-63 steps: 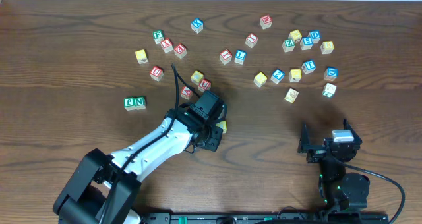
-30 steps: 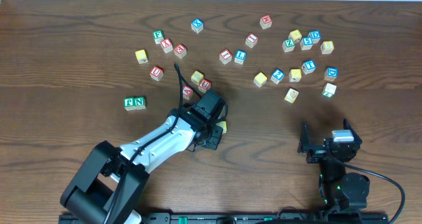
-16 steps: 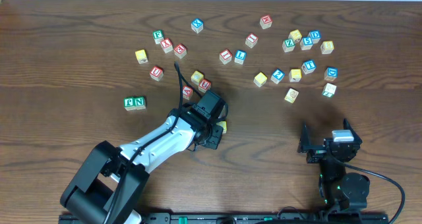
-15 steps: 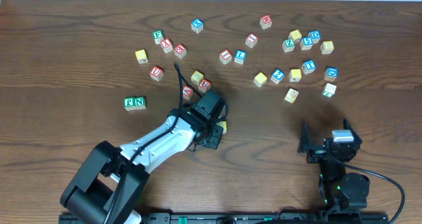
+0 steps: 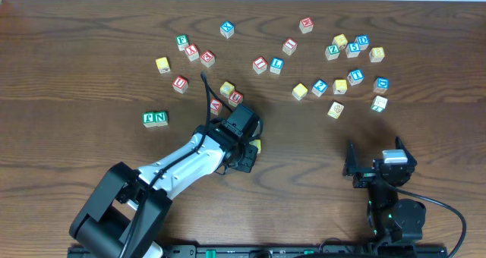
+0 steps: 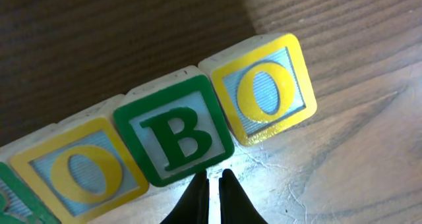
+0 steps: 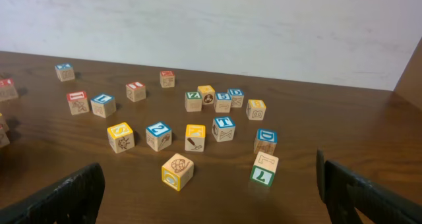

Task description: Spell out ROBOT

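W/ left fingers (image 6: 196,201) together beside the B block (image 6: 175,138), nudge gently so it lines up w/ the O blocks (image 6: 267,92); right fingers (image 7: 66,197) apart.

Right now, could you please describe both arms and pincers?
The left arm has a white link, black joints and black cable; the left pincer has slim black tips. The right arm is black, a pale block atop the black right pincer.

Overhead straight down; left wrist near tabletop (image 5: 76,61).
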